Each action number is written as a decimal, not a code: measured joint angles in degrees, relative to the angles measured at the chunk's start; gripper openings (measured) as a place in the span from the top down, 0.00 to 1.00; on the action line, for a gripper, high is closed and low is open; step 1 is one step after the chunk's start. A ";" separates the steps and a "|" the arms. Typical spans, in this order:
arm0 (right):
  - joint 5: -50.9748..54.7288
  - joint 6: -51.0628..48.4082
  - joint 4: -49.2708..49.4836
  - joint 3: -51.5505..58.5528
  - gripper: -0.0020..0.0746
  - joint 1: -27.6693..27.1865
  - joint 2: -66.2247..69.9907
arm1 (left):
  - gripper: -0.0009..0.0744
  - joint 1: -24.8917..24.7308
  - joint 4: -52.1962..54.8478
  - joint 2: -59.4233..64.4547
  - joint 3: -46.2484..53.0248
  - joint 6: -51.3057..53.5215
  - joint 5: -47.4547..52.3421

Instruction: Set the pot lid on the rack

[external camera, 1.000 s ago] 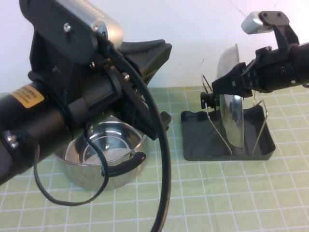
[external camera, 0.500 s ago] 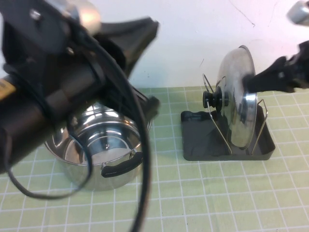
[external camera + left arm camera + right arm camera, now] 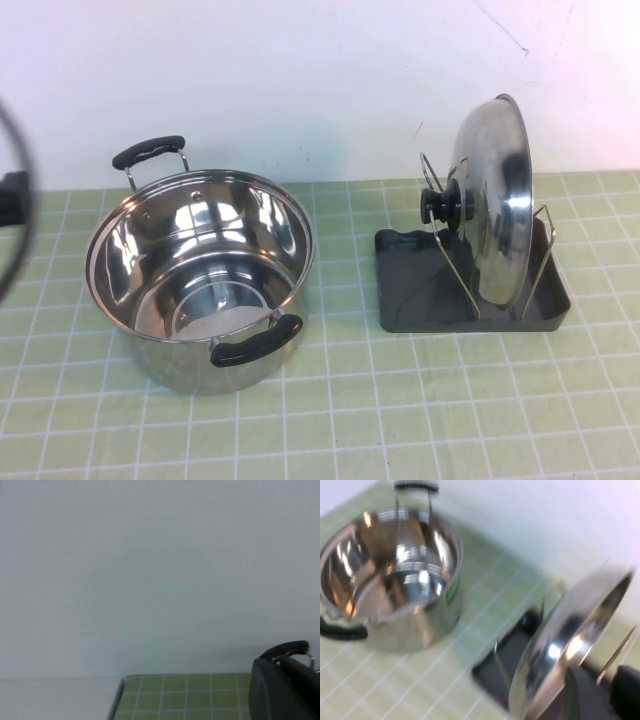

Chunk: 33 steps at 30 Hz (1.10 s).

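Pot lid point(image 3: 492, 205) stands on edge in the rack point(image 3: 472, 283), leaning between the wire loops, black knob point(image 3: 440, 205) facing the pot side. Judged from that, placing is done; the step in hand is getting clear without knocking it.

Nearest to my right hand point(image 3: 602, 692): only two dark finger shapes at the edge of the right wrist view, with a gap between them and nothing in it. Reads as parted and empty, raised above the lid's rim point(image 3: 570, 645). The high view shows no right hand at all, so I am raised out of its frame.

Next out: the rack's dark tray, lid's lower rim seated down in it. Whether a loop truly bears on the dome or only stands beside it, I cannot tell.

Farther: the steel pot point(image 3: 200, 275), open, two black handles, well apart from the rack on the green gridded bench point(image 3: 400, 420).

Left hand point(image 3: 282, 690): a dark bulk at the corner of its own wrist view, facing mostly wall. Cannot tell how its fingers stand. In the high view only a blurred dark cable and a dark block of the gripper show at the far left edge.

To do this well: draw the right hand straight back from the lid, away from the dome, no sideways sweep near the loops. The lid is tall and leaning, likely to tip with a light brush.
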 joint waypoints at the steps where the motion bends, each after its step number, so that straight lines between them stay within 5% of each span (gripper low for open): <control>1: -2.03 -2.12 1.43 2.42 0.82 0.00 -3.20 | 0.99 -0.61 0.00 -1.84 0.83 0.00 0.96; 6: -11.48 -14.80 14.80 16.21 0.95 0.00 -19.84 | 0.99 -3.66 0.00 -13.98 7.89 0.24 14.85; 13: -14.97 -31.34 33.52 32.13 0.97 -0.09 -38.56 | 0.99 -4.29 0.00 -26.57 19.21 -0.03 27.20; 19: -11.70 -35.81 36.19 36.75 0.97 -0.09 -47.15 | 0.99 -4.29 0.00 -31.86 26.32 -0.19 33.92; 33: -10.12 -37.64 36.00 38.02 0.98 -0.09 -49.66 | 0.99 -4.29 0.00 -32.90 31.68 -0.28 28.98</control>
